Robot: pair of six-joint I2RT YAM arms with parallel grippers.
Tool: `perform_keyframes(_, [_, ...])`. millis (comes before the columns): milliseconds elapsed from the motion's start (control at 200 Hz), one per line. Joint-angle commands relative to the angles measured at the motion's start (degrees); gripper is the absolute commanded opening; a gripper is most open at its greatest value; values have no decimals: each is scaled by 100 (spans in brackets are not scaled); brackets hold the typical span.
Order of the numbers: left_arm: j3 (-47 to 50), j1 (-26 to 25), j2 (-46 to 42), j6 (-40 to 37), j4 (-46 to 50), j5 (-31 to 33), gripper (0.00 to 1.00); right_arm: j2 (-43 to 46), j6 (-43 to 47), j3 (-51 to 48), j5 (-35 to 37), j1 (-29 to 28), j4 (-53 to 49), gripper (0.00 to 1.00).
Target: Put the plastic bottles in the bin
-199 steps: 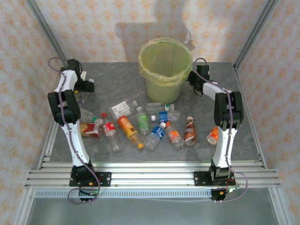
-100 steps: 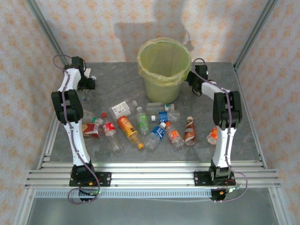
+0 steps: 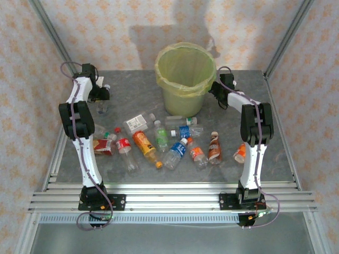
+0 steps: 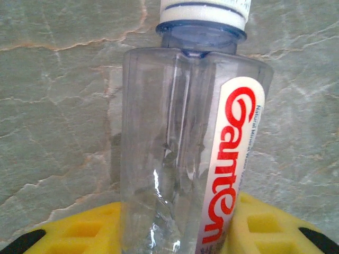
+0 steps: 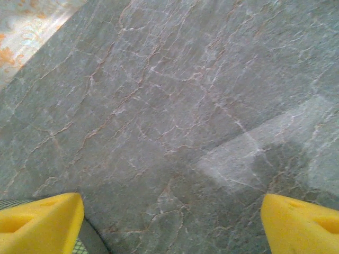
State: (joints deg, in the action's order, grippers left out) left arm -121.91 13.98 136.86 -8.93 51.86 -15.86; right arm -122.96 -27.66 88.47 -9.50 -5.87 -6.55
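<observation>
Nearest, along the front edge of a grey marbled tabletop (image 3: 135,87), two white-and-black robot arms (image 3: 79,132) bolted side by side to a metal rail (image 3: 169,198). Just beyond, across the middle of the tabletop, a loose scatter of about a dozen small clear plastic bottles (image 3: 160,136) lying on their sides, with red, orange, green, blue and white labels, several touching one another. One orange-labelled bottle (image 3: 240,153) set a little apart, just beside the right arm. Farther back on the left, left pincer (image 3: 100,95) closed on a clear plastic bottle with a white cap (image 4: 175,137) and a white label in red lettering, clamped low on its body between yellow fingers (image 4: 79,230), cap pointing away from the wrist camera. Cannot tell whether lifted off the tabletop. Farther back on the right, right pincer (image 3: 214,91) spread wide and empty, yellow fingertips (image 5: 39,217) well apart above bare tabletop, just beside the right wall of a round bucket-shaped bin (image 3: 183,100) lined with a translucent yellow-green plastic bag. Farthest, at back centre, that bin standing upright, mouth open, a few scattered bottles near its base.
</observation>
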Motion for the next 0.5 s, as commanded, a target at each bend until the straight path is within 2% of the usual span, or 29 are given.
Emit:
perform_keyframes(0, [-261,-172,-724,321,-61,-264,38,482,139,-62,385,-12,-324,90])
perform_keyframes(105, [-329,-315,-1091,550,-132,-300,38,734,165,-280,502,41,-350,93])
perform_keyframes(190, [-401,-433,-1404,804,-216,-381,37,927,188,-446,625,85,-429,100])
perform_keyframes(495, [-945,-1107,-2269,1716,-701,-612,36,1757,405,-721,1281,165,-1344,99])
